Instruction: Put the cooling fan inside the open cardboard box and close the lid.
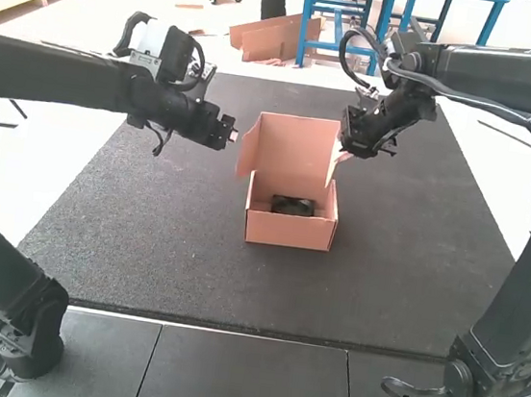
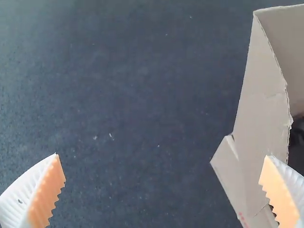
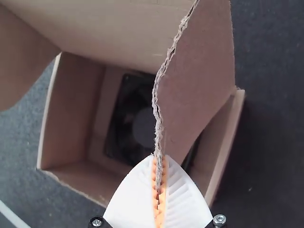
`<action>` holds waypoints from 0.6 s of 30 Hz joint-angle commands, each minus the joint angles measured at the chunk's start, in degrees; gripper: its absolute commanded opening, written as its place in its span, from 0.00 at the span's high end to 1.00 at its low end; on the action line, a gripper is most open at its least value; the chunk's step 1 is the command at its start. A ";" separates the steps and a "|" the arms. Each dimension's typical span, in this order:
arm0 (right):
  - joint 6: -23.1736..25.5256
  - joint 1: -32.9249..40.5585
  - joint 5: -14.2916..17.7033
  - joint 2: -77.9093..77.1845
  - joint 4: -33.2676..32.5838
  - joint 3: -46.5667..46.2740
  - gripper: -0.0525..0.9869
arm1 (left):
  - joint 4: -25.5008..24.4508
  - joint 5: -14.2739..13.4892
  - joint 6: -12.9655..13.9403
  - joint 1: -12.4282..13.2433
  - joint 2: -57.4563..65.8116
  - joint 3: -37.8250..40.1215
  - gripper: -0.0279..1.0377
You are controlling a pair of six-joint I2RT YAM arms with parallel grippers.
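The right tool is clamped on the torn edge of a side flap of the lid, the cardboard pinched between its orange pads. In the high view this tool sits at the upper right corner of the box, with the flap angled out from the lid towards it.

The left tool is spread wide and holds nothing. The lid's other side flap stands just beside one of its fingers; contact cannot be judged. From above, this tool hangs at the left edge of the lid.

The lid stands upright along the box's far wall, and the box opens upward. The fan lies flat on the box floor with its round hub facing up; its frame looks square, with no clear long axis.

The box rests on a dark mat covering the desk.
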 commanded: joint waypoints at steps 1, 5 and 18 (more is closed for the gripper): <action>0.26 -0.51 0.01 -1.59 0.66 2.48 0.96 | 1.16 -0.41 0.49 -0.69 1.48 1.48 0.06; 0.26 -0.51 -0.34 -1.59 0.66 3.10 0.96 | 1.95 -0.41 0.41 -0.86 3.15 2.10 0.06; 0.17 -0.68 -0.96 -1.59 0.57 2.83 0.96 | 5.55 1.70 -1.44 -1.13 5.88 4.03 0.06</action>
